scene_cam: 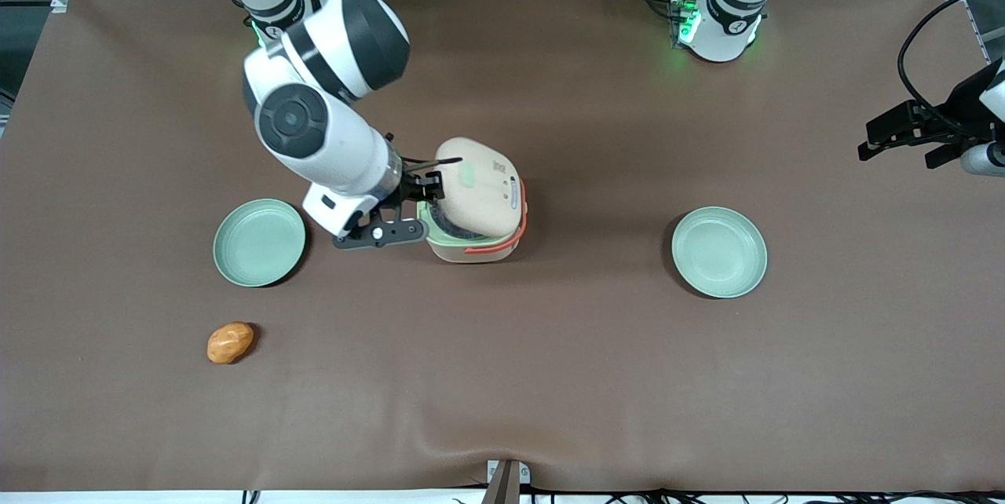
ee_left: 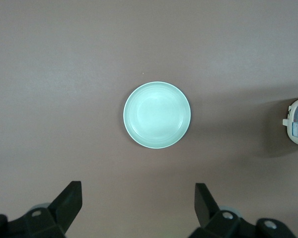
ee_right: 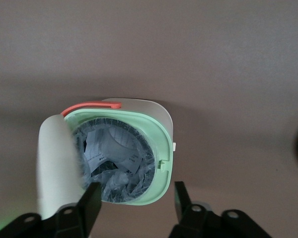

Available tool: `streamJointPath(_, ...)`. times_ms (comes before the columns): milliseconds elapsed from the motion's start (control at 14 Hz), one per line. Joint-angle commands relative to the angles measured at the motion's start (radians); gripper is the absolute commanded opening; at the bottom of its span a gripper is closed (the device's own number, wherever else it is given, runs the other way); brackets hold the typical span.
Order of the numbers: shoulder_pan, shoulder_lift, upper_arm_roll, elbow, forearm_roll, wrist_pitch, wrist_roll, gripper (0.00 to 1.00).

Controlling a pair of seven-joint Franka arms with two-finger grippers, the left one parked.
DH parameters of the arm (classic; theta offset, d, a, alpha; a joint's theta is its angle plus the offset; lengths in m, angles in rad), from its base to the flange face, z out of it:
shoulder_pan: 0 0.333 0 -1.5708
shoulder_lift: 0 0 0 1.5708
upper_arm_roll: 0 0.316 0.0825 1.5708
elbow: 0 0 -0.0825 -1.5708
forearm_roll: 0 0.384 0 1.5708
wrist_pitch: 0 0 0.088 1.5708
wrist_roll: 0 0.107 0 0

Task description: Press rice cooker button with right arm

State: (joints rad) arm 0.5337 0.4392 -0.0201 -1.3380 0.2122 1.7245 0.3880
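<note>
The rice cooker [scene_cam: 471, 246] stands mid-table with its cream domed lid [scene_cam: 477, 188] swung up and open. Its coral-orange handle band [scene_cam: 495, 243] and pale green inner rim [scene_cam: 430, 228] show. My right arm [scene_cam: 314, 123] reaches down beside the cooker, on the side toward the working arm's end. Its gripper [scene_cam: 424, 186] is open and empty, just above the rim and against the raised lid. In the right wrist view the gripper [ee_right: 136, 193] hangs over the green rim [ee_right: 165, 148], with the raised lid [ee_right: 54, 158] beside one finger. Crumpled clear plastic and paper [ee_right: 114, 158] fill the pot.
One mint-green plate [scene_cam: 259, 242] lies close to the arm, toward the working arm's end. Another plate [scene_cam: 718, 251] lies toward the parked arm's end and shows in the left wrist view [ee_left: 157, 115]. An orange bread-like lump [scene_cam: 230, 341] lies nearer the front camera.
</note>
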Motion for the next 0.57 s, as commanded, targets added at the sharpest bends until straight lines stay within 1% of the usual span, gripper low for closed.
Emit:
streamJointPath(0,-0.033,-0.051,0.009,-0.010,0.013,-0.005,-0.003,1.00)
streamJointPath(143,-0.069,-0.100,0.011,-0.013,0.007,-0.016,-0.006,1.00)
streamJointPath(214,-0.105,-0.132,0.022,-0.018,-0.005,-0.055,-0.015,1.00)
streamJointPath(286,-0.165,-0.164,0.061,-0.016,-0.025,-0.109,-0.026,1.00)
streamJointPath(357,-0.225,-0.195,0.106,-0.016,-0.072,-0.138,-0.029,1.00)
streamJointPath(429,-0.278,-0.229,0.152,-0.018,-0.136,-0.157,-0.031,1.00)
streamJointPath(500,-0.326,-0.255,0.181,-0.018,-0.174,-0.195,-0.031,1.00)
